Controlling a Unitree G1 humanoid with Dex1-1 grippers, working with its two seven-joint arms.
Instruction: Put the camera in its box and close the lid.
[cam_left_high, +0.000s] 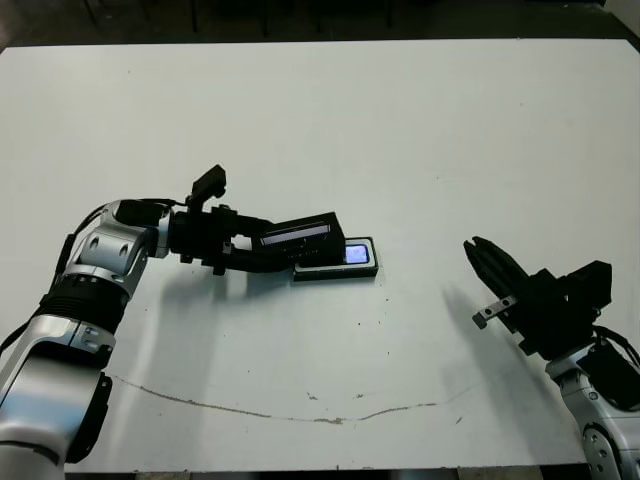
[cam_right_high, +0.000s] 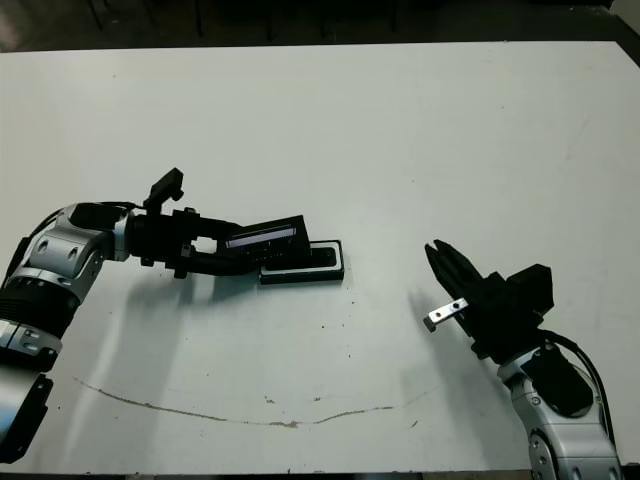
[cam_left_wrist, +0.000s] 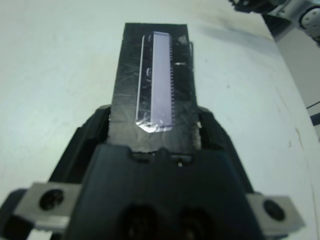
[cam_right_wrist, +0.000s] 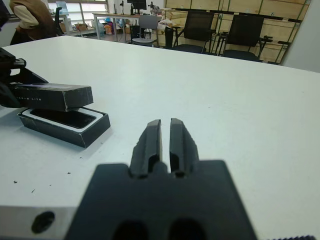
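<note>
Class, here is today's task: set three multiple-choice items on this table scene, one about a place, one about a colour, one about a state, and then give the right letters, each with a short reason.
1. Where is the camera?
A. Lying in the box
B. On the bare table by the right gripper
C. Held in the right gripper

2. What colour is the long stripe on the lid?
A. Bright red
B. Pale silvery-lavender
C. Dark green

3. How does the lid stand?
A. Shut flat on the box
B. Lying on the table far from the box
C. Held in the left gripper, partly over the box

Answers:
1 A: the right wrist view shows the dark bar inside the white-lined box.
2 B: the left wrist view shows the pale stripe.
3 C: the left gripper clasps the lid, and the box end with the screen shows uncovered, while the right gripper is apart.
</note>
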